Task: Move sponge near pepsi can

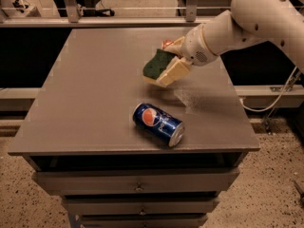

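The pepsi can (158,124) lies on its side near the front of the grey table (95,89), logo facing up. My gripper (167,68) reaches in from the right and is shut on the sponge (156,65), dark green top over pale foam, held tilted in the air above the table's middle, a little behind and above the can. An orange-red can (166,43) is almost wholly hidden behind the gripper.
The table stands on a cabinet with drawers (137,184) below. A rail (95,20) runs behind the table's far edge. A cable (278,96) hangs at the right. The floor is speckled.
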`<state>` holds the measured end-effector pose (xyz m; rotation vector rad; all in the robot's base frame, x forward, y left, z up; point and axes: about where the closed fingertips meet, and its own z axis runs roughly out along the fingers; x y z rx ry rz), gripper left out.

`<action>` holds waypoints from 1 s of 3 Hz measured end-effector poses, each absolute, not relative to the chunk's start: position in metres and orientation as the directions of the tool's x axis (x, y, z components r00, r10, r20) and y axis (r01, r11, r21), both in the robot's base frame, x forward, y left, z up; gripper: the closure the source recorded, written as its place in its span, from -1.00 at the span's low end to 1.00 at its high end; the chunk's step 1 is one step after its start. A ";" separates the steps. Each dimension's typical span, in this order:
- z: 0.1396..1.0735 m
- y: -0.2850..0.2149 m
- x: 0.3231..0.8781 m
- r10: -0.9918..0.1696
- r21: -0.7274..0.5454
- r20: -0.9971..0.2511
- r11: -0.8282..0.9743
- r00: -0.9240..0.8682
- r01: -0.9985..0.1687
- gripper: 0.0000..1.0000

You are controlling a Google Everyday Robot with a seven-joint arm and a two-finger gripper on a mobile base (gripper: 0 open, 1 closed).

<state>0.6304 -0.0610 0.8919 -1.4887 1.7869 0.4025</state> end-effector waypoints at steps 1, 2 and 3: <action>0.889 -0.086 0.623 -0.723 -0.241 -0.691 0.215 0.012 -0.946 1.00; 0.886 -0.106 0.613 -0.745 -0.253 -0.662 0.121 0.080 -0.960 1.00; 0.884 -0.122 0.598 -0.749 -0.257 -0.641 0.001 0.170 -0.966 1.00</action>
